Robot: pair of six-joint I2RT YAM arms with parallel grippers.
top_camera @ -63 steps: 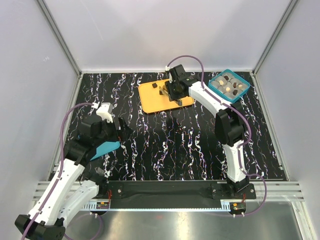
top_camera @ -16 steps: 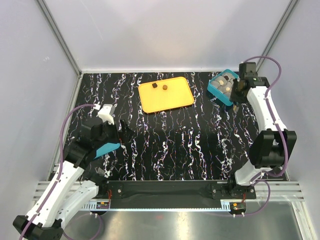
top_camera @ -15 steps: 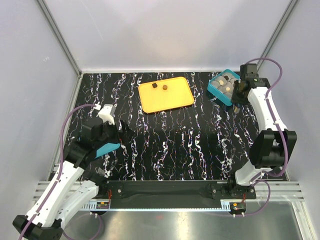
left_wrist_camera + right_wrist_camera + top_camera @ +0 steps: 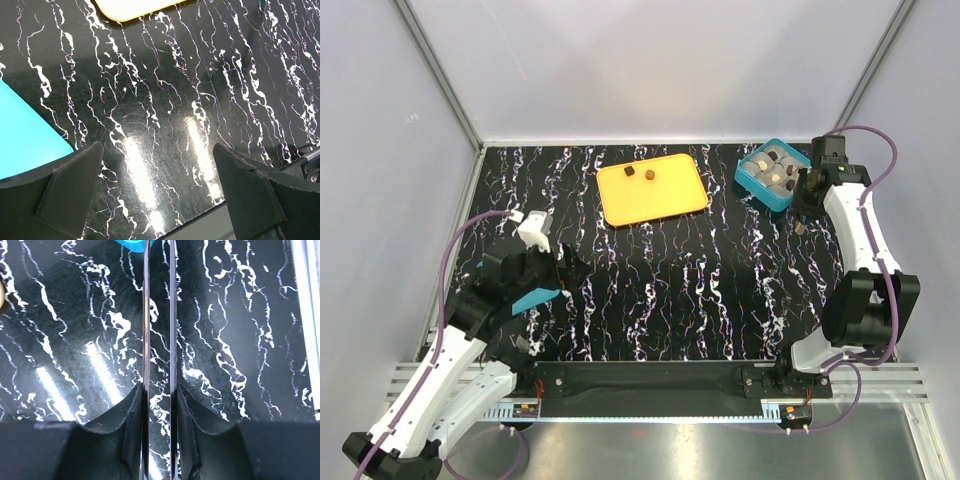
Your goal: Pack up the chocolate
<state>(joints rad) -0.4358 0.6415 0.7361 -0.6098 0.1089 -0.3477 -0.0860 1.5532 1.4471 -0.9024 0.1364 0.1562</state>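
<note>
Right wrist: right gripper (image 4: pixel 158 396) seemingly clamps tweezers (image 4: pixel 146 315).

Two dark chocolates (image 4: pixel 630 171) lie on orange tray (image 4: pixel 665 203), others in teal box (image 4: pixel 760 194).

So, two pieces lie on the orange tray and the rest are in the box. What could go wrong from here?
The tweezers in the right gripper are long and thin, and they reach right beside the teal box. They may bump it and shake the packed chocolate. The two pieces on the orange tray are tiny, so one may slip from such narrow blades while it is carried.
</note>
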